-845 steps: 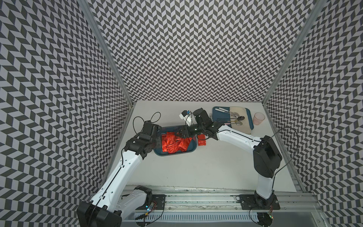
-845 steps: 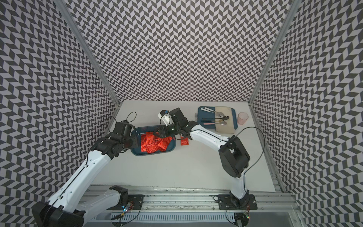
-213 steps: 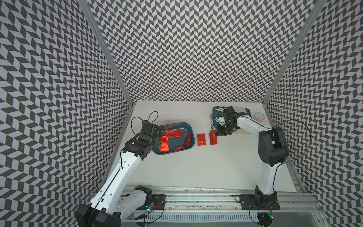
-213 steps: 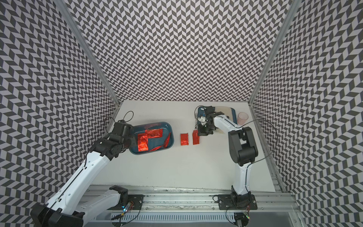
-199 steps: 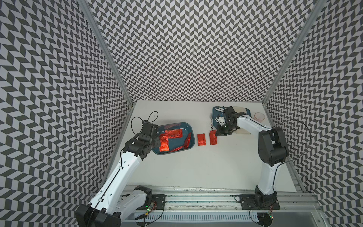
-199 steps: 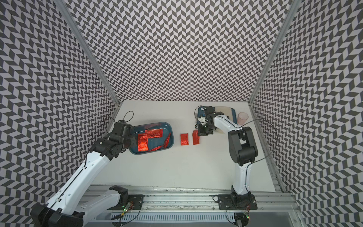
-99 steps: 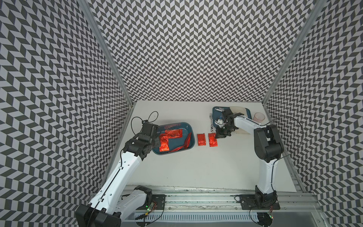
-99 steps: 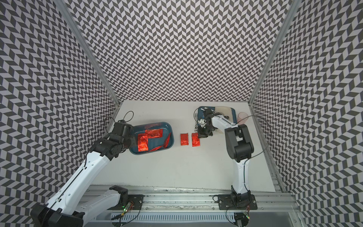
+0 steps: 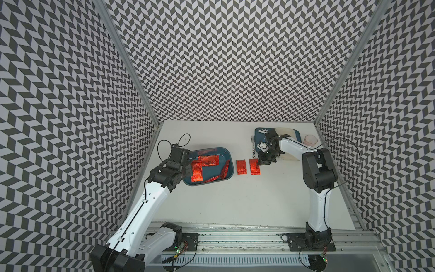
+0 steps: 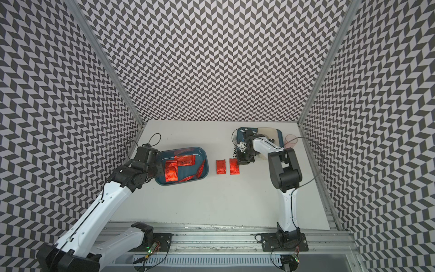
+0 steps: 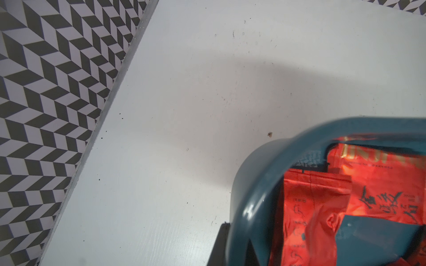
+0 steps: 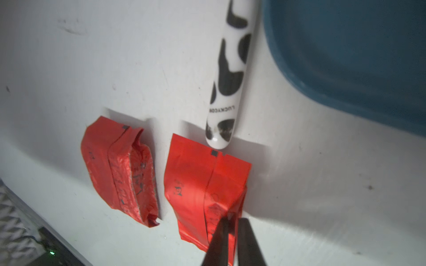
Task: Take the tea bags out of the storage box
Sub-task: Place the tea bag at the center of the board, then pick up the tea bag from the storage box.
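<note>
Wrist-side only, the right gripper [image 12: 232, 221] is being shown barely parted at a red foil sachet [image 12: 202, 182]; the left gripper's [image 9: 188, 167] nine-o'clock clamp on the teal plastic tub [image 11: 251, 207] is being cropped.

You are seeing tea bags [image 12: 202, 184] of shiny crinkled foil, a storage box [image 11: 249, 207] of smooth glossy plastic, a matt surface [image 11: 184, 115].

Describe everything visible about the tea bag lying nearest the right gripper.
This tea bag is a flat rectangular sachet of shiny, creased red foil with a lengthwise back seam and faint dark print. It lies on the white table, outside the storage box, beside and apart from another sachet. A cow-spotted handle ends at one short edge; the right gripper straddles the opposite corner, jaws narrowly parted.
</note>
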Robot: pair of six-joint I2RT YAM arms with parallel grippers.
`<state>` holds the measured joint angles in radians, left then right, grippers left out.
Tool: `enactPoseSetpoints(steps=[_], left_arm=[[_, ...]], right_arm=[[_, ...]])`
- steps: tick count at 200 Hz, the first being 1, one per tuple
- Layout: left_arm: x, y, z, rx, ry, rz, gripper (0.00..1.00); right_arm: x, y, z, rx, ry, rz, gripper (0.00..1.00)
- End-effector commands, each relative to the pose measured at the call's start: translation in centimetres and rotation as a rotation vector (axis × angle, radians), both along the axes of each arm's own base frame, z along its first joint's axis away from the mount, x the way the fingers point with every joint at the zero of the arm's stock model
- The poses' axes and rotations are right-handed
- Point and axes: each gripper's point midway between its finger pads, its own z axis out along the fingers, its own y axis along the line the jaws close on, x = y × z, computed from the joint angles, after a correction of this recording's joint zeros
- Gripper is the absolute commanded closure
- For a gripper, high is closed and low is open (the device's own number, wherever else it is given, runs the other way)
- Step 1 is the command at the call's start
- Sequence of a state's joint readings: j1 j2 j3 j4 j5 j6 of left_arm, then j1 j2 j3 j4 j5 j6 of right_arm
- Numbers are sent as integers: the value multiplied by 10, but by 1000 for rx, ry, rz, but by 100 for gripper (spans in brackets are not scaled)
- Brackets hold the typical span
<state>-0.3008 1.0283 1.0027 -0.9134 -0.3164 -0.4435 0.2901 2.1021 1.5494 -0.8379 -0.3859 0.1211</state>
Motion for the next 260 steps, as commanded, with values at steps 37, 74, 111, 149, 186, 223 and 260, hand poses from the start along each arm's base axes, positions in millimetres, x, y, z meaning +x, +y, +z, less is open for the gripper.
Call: enactPoseSetpoints(steps=[37, 74, 111, 149, 186, 223, 260], left_arm=[[8, -7, 14, -30, -54, -11, 100], [8, -7, 14, -30, -53, -14, 100], [8, -8, 15, -31, -56, -18, 100], [9, -10, 13, -37, -52, -18, 100], [9, -10, 13, -34, -52, -15, 100], [8, -10, 13, -33, -52, -13, 100], [8, -9, 14, -33, -57, -12, 100]], right_arm=[[12, -8, 19, -33, -58, -33, 69], [19, -7, 87, 8, -210, -62, 64], [-18, 72, 208, 438, -413, 104, 67], [-103, 190, 271, 737, -478, 322, 68], [-138, 260, 258, 676, -475, 466, 68], [-137, 289, 231, 619, -441, 495, 66], [-125, 300, 194, 575, -358, 438, 63]])
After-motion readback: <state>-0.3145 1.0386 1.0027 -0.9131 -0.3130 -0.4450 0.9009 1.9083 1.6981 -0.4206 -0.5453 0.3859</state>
